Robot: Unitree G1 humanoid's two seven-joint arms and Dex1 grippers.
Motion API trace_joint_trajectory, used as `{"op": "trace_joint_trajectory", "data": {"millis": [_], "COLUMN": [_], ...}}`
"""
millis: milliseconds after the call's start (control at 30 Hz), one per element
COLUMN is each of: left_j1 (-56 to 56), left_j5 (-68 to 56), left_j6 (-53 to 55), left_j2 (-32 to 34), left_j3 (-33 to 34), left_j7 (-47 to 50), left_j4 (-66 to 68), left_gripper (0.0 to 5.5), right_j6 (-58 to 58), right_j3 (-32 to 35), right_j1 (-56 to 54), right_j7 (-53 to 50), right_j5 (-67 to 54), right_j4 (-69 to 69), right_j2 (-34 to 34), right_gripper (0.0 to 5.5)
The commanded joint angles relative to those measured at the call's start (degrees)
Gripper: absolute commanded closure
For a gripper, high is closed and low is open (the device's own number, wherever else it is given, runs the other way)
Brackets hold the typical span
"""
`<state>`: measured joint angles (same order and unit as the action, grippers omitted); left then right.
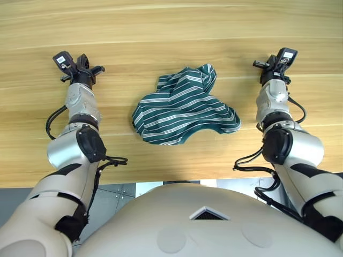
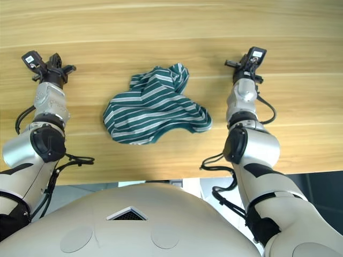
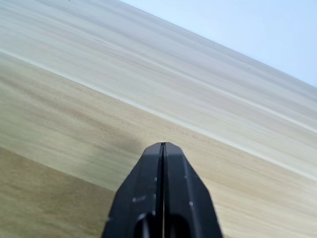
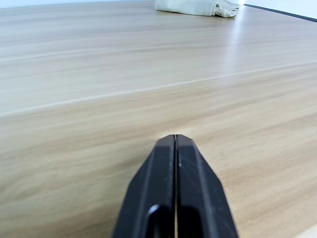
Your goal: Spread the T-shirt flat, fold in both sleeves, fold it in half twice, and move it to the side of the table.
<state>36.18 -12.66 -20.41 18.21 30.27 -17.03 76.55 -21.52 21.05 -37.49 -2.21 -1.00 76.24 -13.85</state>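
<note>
Loosely bunched, the T-shirt lies in a crumpled heap near the middle of the tabletop, dark green with thin white stripes. It is not spread: folds run across it, one rumpled part pokes toward the far side, and a darker edge curls along the near side. Nothing touches it.

The two arms flank it, each well apart from the cloth. The left gripper is out over bare wood to the shirt's left, its black fingers pressed together with only a hairline seam between them. The right gripper is to the shirt's right, its fingers likewise closed on nothing. Far across the light wood from the right gripper, a pale cloth lies near the tabletop's edge.
</note>
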Motion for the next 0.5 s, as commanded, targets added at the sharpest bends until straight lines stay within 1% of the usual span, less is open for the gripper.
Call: {"op": "trace_joint_trajectory", "data": {"millis": [33, 300, 500], "left_j1": [-0.2, -1.2, -1.8], "left_j5": [0.3, 0.2, -0.5], "left_j6": [0.4, -0.3, -2.1], "left_j2": [-0.9, -0.3, -0.4], "left_j3": [-0.3, -0.2, 0.3], "left_j7": [-0.5, -1.2, -3.4], "left_j4": [0.5, 0.4, 0.2], "left_gripper": [5.5, 5.5, 5.5], "right_j6": [0.5, -0.1, -1.8], "right_j3": [-0.7, -2.1, -1.2], "right_j1": [1.8, 1.7, 1.1], "right_j7": [-0.5, 0.0, 1.9], "right_j5": [0.5, 0.9, -0.5], "right_j4": [1.0, 1.0, 0.8], "right_j2": [1.0, 2.0, 3.7], "right_gripper": [5.47, 5.47, 5.47]}}
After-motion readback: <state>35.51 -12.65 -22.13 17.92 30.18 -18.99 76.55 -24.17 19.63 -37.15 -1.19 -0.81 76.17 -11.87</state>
